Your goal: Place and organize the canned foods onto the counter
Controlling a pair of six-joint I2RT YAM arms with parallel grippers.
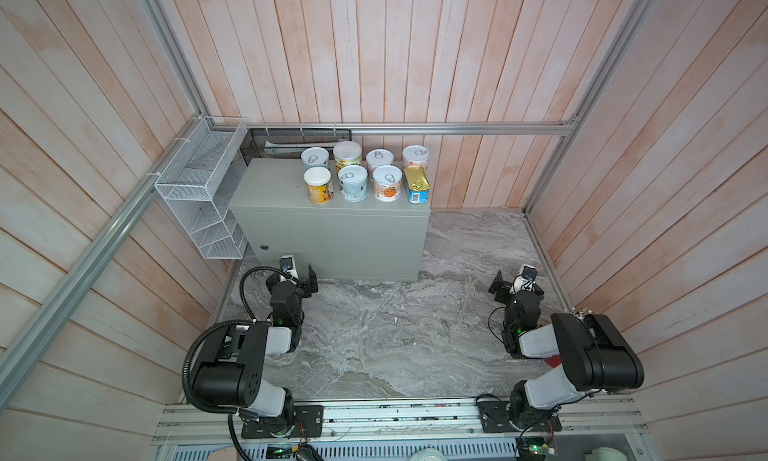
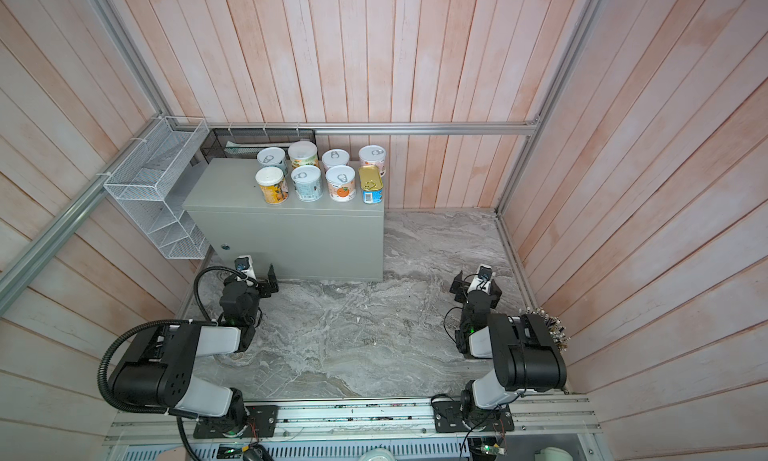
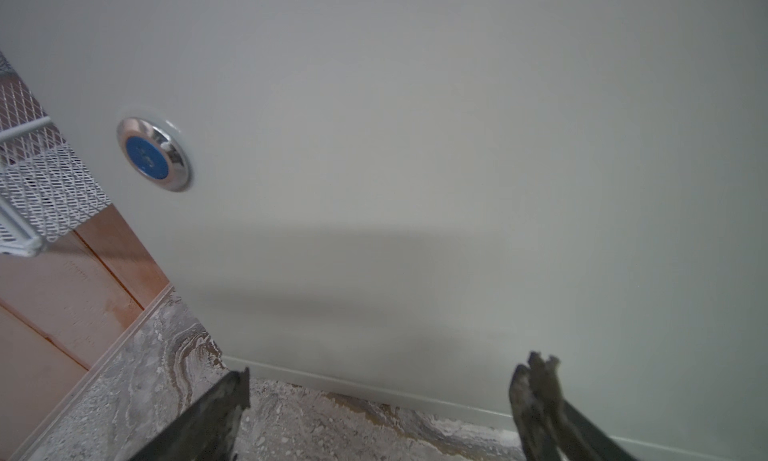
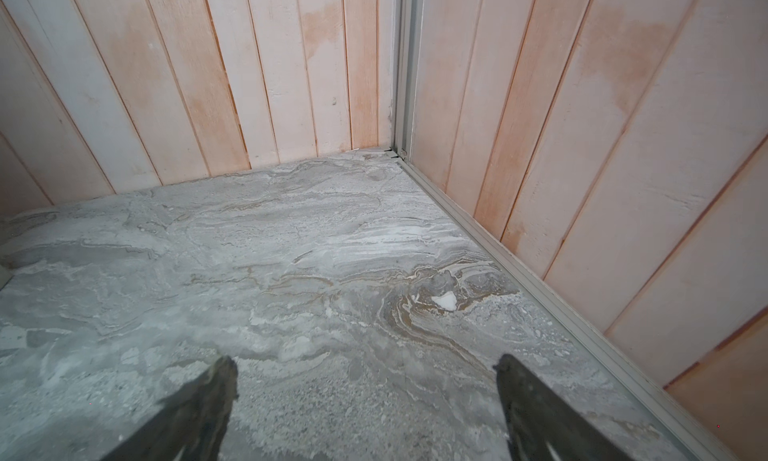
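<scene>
The lower halves of the four far cans (image 1: 379,157) on the bench (image 1: 270,189) are hidden behind the near row, and every label is too small to read. A black mesh tray (image 1: 291,137) behind the bench shows only its rim. The right arm (image 2: 523,355) covers most of a spiky cluster of small, pale-tipped things. The picture's edge cuts off the fingers of the left tool (image 3: 390,365) and right tool (image 4: 366,358) in the wrist views.

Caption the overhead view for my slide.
Seven round cans and one blue tin stand in two rows on the grey box; left end effector and right end effector sit open, empty.
</scene>
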